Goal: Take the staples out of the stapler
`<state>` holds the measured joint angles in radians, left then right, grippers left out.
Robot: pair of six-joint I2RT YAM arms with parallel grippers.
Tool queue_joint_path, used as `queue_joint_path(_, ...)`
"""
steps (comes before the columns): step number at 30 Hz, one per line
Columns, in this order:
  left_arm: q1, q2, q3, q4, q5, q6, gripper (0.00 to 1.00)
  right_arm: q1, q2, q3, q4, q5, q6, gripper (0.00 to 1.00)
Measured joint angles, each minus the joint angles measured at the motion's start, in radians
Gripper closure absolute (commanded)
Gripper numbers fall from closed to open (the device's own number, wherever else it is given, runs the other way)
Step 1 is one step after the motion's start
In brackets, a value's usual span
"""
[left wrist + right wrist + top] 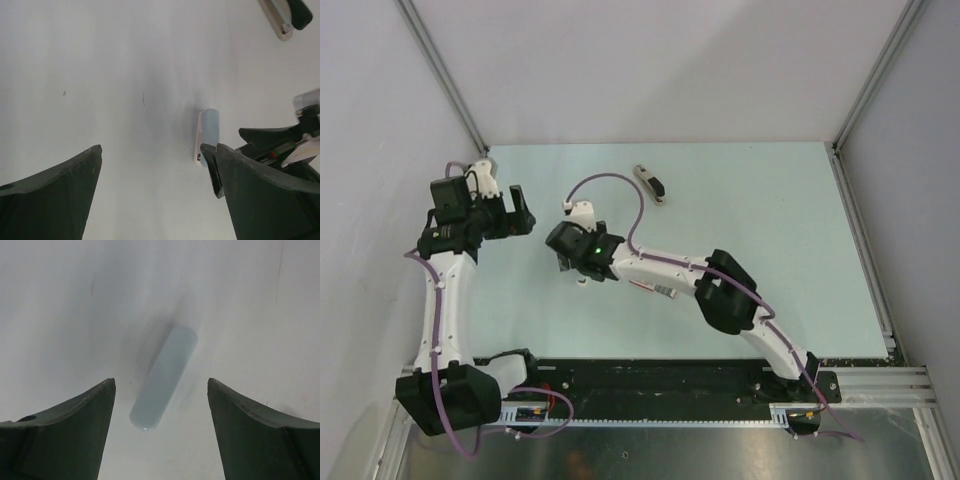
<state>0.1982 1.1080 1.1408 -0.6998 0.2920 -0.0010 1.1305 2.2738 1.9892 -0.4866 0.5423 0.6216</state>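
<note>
Right gripper (160,382) hangs over the table (770,220) with its two dark fingers (75,430) spread wide, and nothing is gripped. Directly under it, in the gap between the fingers and touching neither, lies a small pale blue-grey oblong piece (165,375) with rounded ends. It rests at a slant, its near end toward the left finger and its far end toward the right one, with a soft shadow along its left side.

Left gripper (155,150) also stands wide open and empty, with only bare table between its fingers (55,195). Just past its right finger, the same oblong piece (207,131) shows a pale blue top and a white edge. The right gripper's dark tips sit close beside the piece on the side away from the left gripper.

From above, the left gripper (523,212) sits to the left of the right gripper, near it but apart, and points toward it.

Farther out lies the stapler (650,183), beyond both grippers on the side away from the arm bases. It is well apart from the right gripper and farther still from the left. It lies flat and at an angle, slim and grey-beige with a black part on top. In the left wrist view the stapler (285,17) sits at the upper right corner, partly cut off by the frame.
</note>
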Motion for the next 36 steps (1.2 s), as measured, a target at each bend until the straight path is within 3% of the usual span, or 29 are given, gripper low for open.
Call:
queue_joint_path(6, 0.04, 0.002, -0.056, -0.04, 0.01, 0.04, 0.0, 0.029, 0.07, 0.048, -0.153, 0.0, 0.06, 0.25)
queue_joint_path(23, 0.071, 0.005, -0.122, -0.07, 0.026, 0.074, 0.01, 0.032, 0.162, 0.188, -0.211, -0.013, 0.113, 0.35)
queue_joint_path(27, 0.071, 0.005, -0.129, -0.071, 0.026, 0.085, 0.01, 0.032, 0.172, 0.188, -0.229, -0.013, 0.114, 0.44)
queue_joint_path(32, 0.071, 0.005, -0.13, -0.071, 0.027, 0.091, 0.0, 0.029, 0.174, 0.188, -0.241, -0.014, 0.116, 0.64)
queue_joint_path(36, 0.071, 0.005, -0.13, -0.071, 0.029, 0.098, 0.03, 0.023, 0.174, 0.188, -0.239, -0.029, 0.117, 0.72)
